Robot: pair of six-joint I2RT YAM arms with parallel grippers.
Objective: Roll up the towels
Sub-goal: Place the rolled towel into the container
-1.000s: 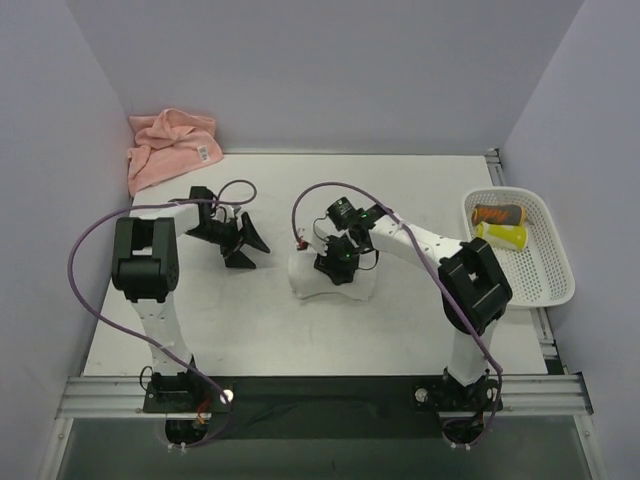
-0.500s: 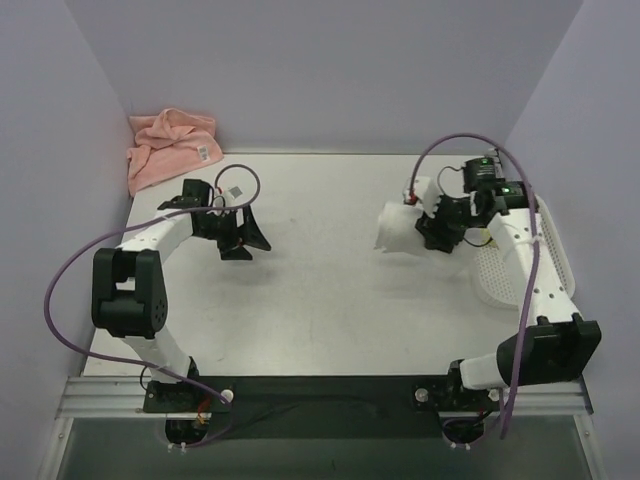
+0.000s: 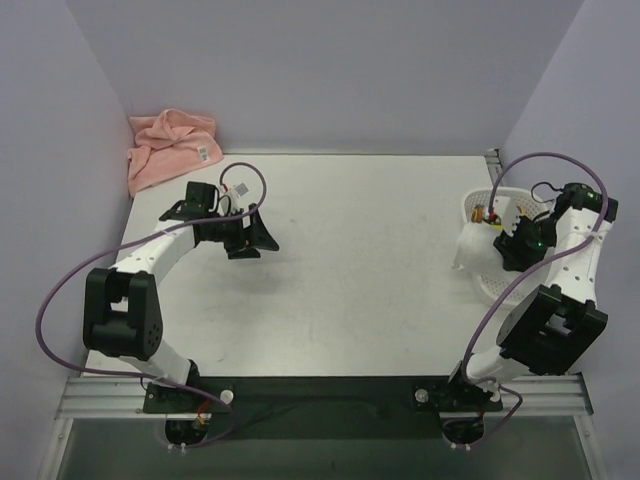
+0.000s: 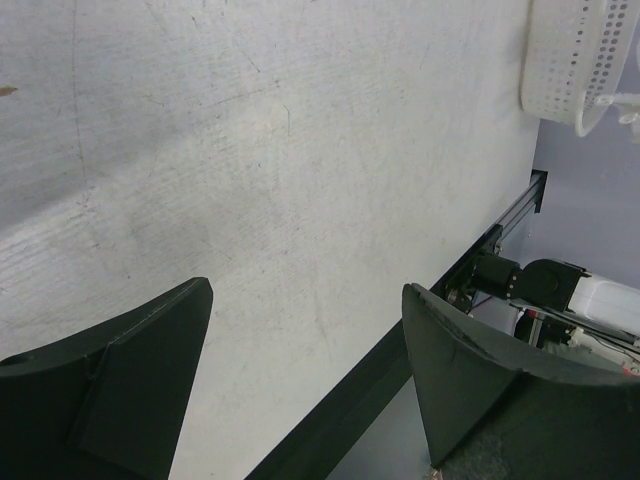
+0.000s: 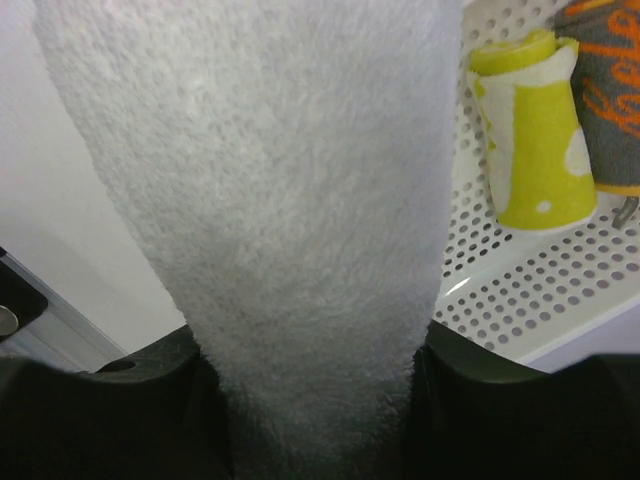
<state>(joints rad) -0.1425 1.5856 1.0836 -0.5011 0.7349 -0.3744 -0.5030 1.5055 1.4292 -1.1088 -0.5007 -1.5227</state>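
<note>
1. The right fingers [image 3: 503, 246] are clenched on the white towel [image 3: 472, 250], which hangs as a thick bundle at the desk's right edge, over the left rim of the mesh basket [image 5: 520, 290]. If they let go here, the bundle could catch that rim and tip back onto the desk [image 3: 360, 260].
2. The towel's lower end flares loosely. I judge the roll could slacken or unwind on landing, since nothing binds it.
3. A yellow rolled cloth [image 5: 528, 130] and a grey-and-orange one [image 5: 610, 80] already lie in the basket. A drop on top of them may leave the white towel perched and unstable.
4. The pink towel [image 3: 170, 150] lies crumpled and unrolled in the far left corner, pressed against both walls. That leaves little room to spread it flat there.
5. The left fingers [image 3: 252, 240] are spread wide and empty, near the pink towel but apart from it.
6. The desk is matte white with faint scratches and scuffs. Plain pale lilac walls enclose the far, left and right sides, and a dark rail runs along the near edge.
</note>
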